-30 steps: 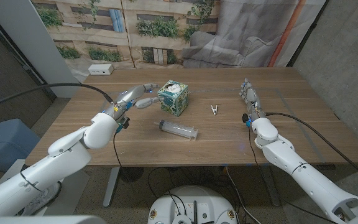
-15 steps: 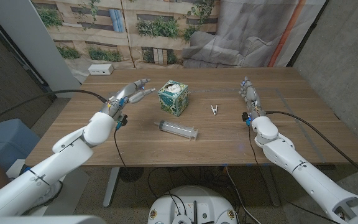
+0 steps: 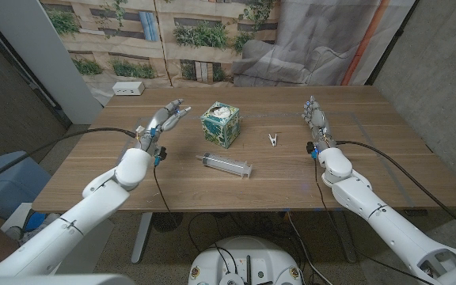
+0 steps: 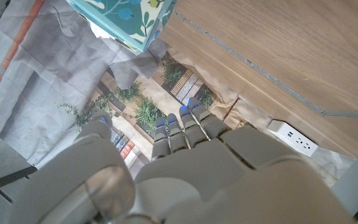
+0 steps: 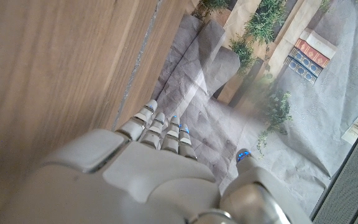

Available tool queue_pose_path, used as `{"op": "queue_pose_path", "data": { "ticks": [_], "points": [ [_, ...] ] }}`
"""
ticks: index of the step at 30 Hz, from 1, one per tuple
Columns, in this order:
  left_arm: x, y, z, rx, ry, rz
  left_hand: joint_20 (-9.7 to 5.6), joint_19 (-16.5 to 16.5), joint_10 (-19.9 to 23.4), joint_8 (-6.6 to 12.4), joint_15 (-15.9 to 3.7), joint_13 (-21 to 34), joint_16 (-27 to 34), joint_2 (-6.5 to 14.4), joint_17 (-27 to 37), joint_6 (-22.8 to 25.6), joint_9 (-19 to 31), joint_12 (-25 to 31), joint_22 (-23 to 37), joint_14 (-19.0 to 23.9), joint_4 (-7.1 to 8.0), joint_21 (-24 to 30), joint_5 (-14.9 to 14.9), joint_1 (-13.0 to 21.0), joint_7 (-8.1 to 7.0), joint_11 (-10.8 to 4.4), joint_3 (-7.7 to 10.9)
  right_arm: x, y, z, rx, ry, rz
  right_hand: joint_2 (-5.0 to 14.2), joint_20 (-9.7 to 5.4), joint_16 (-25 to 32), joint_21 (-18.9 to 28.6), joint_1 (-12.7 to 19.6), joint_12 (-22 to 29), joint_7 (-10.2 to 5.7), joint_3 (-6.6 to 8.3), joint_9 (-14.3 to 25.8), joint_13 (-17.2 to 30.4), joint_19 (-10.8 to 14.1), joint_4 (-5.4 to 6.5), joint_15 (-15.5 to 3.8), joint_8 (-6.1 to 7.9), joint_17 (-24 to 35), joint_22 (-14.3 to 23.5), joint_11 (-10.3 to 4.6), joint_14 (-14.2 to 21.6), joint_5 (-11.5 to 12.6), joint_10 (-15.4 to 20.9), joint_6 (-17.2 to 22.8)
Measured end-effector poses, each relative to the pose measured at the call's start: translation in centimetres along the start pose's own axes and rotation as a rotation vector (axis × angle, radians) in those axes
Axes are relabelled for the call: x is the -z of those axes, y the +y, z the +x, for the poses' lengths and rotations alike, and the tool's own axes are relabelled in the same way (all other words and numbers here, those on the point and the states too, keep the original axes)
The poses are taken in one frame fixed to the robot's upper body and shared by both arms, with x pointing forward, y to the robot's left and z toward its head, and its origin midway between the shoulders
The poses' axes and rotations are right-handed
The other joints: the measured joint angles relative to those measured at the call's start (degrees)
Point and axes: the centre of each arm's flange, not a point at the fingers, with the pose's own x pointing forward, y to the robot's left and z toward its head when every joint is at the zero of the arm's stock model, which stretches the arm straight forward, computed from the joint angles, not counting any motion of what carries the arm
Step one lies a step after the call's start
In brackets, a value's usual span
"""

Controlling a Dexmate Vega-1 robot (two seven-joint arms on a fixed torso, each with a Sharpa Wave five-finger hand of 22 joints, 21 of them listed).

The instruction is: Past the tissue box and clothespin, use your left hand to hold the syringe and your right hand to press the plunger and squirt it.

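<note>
A clear syringe (image 3: pixel 226 165) lies on the wooden table (image 3: pixel 370 170) near the front middle, its plunger end toward the right. Behind it stands a teal patterned tissue box (image 3: pixel 221 125), whose corner also shows in the left wrist view (image 4: pixel 126 18). A small clothespin (image 3: pixel 273 140) lies to the box's right. My left hand (image 3: pixel 165 119) hovers left of the box, fingers stretched out and holding nothing; its back shows in the left wrist view (image 4: pixel 185 168). My right hand (image 3: pixel 317 123) hovers edge-down at the right, fingers straight, nothing in it, seen too from the right wrist (image 5: pixel 148 168).
A white power strip (image 3: pixel 128 89) sits at the table's back left corner and shows in the left wrist view (image 4: pixel 294 140). A plant-printed backdrop and grey cloth hang behind the table. Cables trail from both arms.
My left hand has moved over the table and turned, and its fingers now point more straight ahead. The right hand has stayed almost still.
</note>
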Motion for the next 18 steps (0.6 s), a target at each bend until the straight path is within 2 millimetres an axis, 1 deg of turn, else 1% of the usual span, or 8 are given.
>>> {"op": "queue_pose_path", "data": {
  "ticks": [3,9,11,13,14,16,18],
  "points": [
    [0.7,-0.4,0.3,-0.03,0.022,-0.058,0.0,0.0,0.1,0.24,-0.29,0.0,0.0,0.3,0.0,0.3,0.0,0.0,0.0,-0.3,0.0,0.0,0.0,-0.3,-0.32,-0.09,0.0,0.1,0.3,0.0,-0.007,-0.002,0.012,0.0,0.22,0.0,0.0,0.0,0.0,-0.2,0.0,0.0,0.0,0.2,0.0,-0.19,0.0,0.0,0.0,0.0,0.2,0.1,0.0,0.2],
    [1.8,-1.0,1.0,-0.061,0.044,-0.134,0.18,-0.7,-0.5,0.24,-0.61,0.0,0.0,0.4,0.0,0.3,0.0,0.0,0.1,-0.6,0.03,0.0,0.0,-0.9,-0.32,-0.71,0.03,0.5,0.8,0.0,-0.016,0.001,0.031,0.0,0.22,0.0,0.0,0.0,0.0,-0.2,0.0,0.0,0.0,0.2,0.0,-0.18,0.0,0.0,0.0,0.0,0.2,0.1,0.0,0.2],
    [2.2,-1.3,1.3,-0.066,0.05,-0.16,0.06,-1.7,-1.0,0.24,-0.52,0.0,0.0,0.3,0.0,-0.5,0.0,0.0,0.2,-1.3,0.24,0.0,0.0,-1.4,-0.19,-1.12,0.24,0.6,0.9,0.0,-0.019,0.002,0.039,0.0,0.22,0.0,0.0,0.0,0.0,-0.2,0.0,0.0,0.0,0.2,0.0,-0.18,0.0,0.0,0.0,0.0,0.2,0.1,0.0,0.2],
    [2.5,-1.5,1.6,-0.069,0.051,-0.186,0.11,-2.4,-1.9,0.24,-0.5,0.0,0.0,0.3,0.0,-0.9,0.0,0.0,0.2,-2.2,0.24,0.0,0.0,-2.0,-0.29,-1.21,0.24,0.8,1.1,-0.1,-0.02,0.003,0.048,0.0,0.22,0.0,0.0,0.0,0.0,-0.2,0.0,0.0,0.0,0.2,0.0,-0.18,0.0,0.0,0.0,0.0,0.2,0.1,0.0,0.2],
    [2.8,-1.7,1.9,-0.072,0.054,-0.2,0.23,-2.5,-2.2,0.24,-0.44,0.0,0.0,0.3,0.0,-1.2,0.0,0.0,0.2,-2.4,0.24,0.0,0.0,-2.0,-0.07,-1.14,0.24,0.9,1.1,-0.1,-0.021,0.001,0.055,0.0,0.22,0.0,0.0,0.0,0.0,-0.2,0.0,0.0,0.0,0.2,0.0,-0.18,0.0,0.0,0.0,0.02,0.2,0.1,0.0,0.2],
    [3.1,-2.1,2.2,-0.072,0.054,-0.226,0.02,-2.9,-2.3,0.24,-0.38,0.0,0.0,0.5,0.0,-1.2,0.0,0.0,0.2,-2.4,0.24,0.0,0.0,-2.2,0.01,-1.21,0.24,0.9,1.2,-0.1,-0.021,-0.002,0.062,0.0,0.22,0.0,0.0,0.0,0.0,-0.18,0.0,0.0,0.0,0.2,0.0,-0.18,0.0,0.0,0.0,0.32,0.2,0.1,0.3,0.6],
    [3.3,-2.5,2.6,-0.073,0.054,-0.247,0.01,-2.9,-2.3,0.24,-0.38,0.0,0.0,0.5,0.0,-1.2,0.0,0.0,0.2,-2.4,0.24,0.0,0.0,-2.2,0.01,-1.21,0.24,0.9,1.2,-0.1,-0.02,-0.006,0.069,0.0,0.22,0.0,0.0,0.0,0.0,-0.11,0.0,0.0,0.0,0.2,0.0,-0.18,0.0,0.0,0.0,0.31,0.2,0.1,0.3,0.7]
  ]
}}
